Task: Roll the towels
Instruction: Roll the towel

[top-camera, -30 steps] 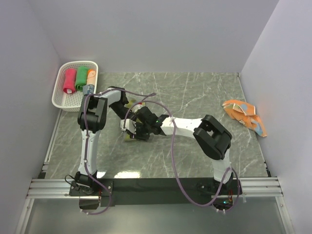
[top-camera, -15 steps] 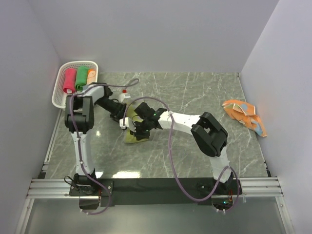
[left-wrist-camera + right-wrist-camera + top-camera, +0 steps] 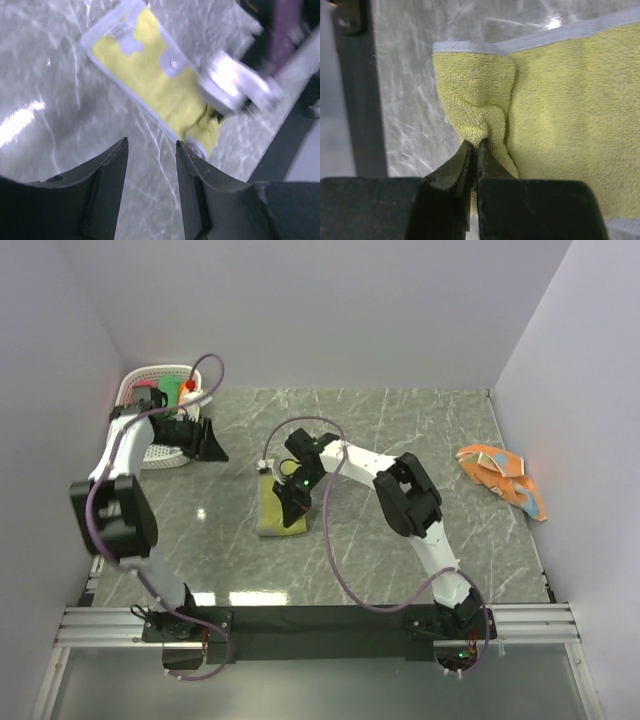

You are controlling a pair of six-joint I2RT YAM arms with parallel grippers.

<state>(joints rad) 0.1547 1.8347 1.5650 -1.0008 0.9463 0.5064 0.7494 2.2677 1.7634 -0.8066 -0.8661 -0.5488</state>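
**Yellow towel pinched by the right jaws, left jaws empty beside the basket**

Top view: a yellow towel (image 3: 276, 512) lies flat on the grey marble surface (image 3: 400, 430), a little toward 9 o'clock from the middle. The right jaws come down over its 3 o'clock side. The left jaws hang near the basket (image 3: 160, 455) in the 10 o'clock corner, at the basket's 4 o'clock and well apart from the yellow towel. Rolled towels (image 3: 166, 388) in pink, green and orange lie side by side in the basket. A crumpled orange towel (image 3: 503, 478) with light-blue marks lies by the 3 o'clock edge.

Left wrist view: the left jaws stand parted with nothing between them, above bare surface. The yellow towel (image 3: 155, 85), white-edged, stretches from 11 o'clock toward 4 o'clock, bunched at its 4 o'clock end under the blurred right jaws.

Right wrist view: the right jaws are closed tight on a raised fold of the yellow towel (image 3: 560, 100) near its white-hemmed corner.
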